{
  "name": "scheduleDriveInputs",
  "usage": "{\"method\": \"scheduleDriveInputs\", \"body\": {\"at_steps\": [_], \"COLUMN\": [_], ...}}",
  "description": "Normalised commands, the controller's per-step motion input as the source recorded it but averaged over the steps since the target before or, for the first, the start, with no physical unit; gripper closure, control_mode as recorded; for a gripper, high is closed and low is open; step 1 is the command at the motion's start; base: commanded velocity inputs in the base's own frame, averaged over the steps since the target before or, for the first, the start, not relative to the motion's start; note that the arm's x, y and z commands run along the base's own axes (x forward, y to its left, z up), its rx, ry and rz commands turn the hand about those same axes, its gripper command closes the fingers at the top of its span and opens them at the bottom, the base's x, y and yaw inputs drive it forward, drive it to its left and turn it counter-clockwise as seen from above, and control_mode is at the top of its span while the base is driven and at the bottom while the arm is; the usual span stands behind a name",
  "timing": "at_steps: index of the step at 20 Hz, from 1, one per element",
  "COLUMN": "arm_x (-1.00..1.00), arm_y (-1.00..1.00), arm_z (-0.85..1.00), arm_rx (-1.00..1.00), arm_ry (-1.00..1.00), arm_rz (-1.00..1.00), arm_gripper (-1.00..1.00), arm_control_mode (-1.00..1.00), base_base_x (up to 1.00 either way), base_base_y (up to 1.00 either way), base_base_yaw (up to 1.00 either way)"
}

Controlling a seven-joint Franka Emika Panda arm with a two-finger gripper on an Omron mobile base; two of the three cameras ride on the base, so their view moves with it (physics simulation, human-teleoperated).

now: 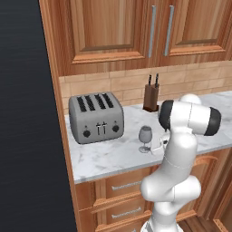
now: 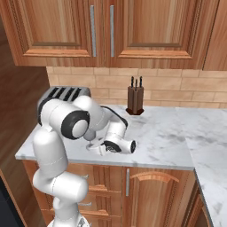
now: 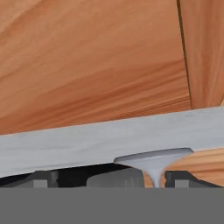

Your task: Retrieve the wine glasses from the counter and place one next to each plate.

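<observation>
Glass (image 1: 145,137) upright (stem vertical) on counter (image 1: 108,154), beside hand (image 1: 156,147).

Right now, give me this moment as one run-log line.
stage: reaching for wine glass | end effector: open, fingers either side of the stem, low near the foot | glass: upright on counter beside toaster | held: nothing

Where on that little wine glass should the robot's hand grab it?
Probably the thin stem of the wine glass, approached level from the side the gripper is on. The glass stands upright on the counter, and the open fingers already flank its stem.
</observation>
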Motion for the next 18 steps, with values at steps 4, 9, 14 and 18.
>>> {"method": "scheduleDriveInputs", "body": {"at_steps": [4,9,14,18], "arm_x": [0.0,-0.16,-0.28,0.09], "arm_y": [0.24,0.14,0.21,0.1], "arm_z": [-0.02,0.0,0.0,0.0], "arm_rx": [0.0,0.01,0.01,0.0], "arm_ry": [0.0,0.01,0.0,0.01], "arm_rz": [0.0,0.05,0.06,0.0], "arm_gripper": [-1.0,-1.0,-1.0,-1.0], "arm_control_mode": [-1.0,-1.0,-1.0,-1.0], "base_base_x": [0.0,0.0,0.0,0.0], "base_base_y": [0.0,0.0,0.0,0.0], "base_base_yaw": [0.0,0.0,0.0,0.0]}}
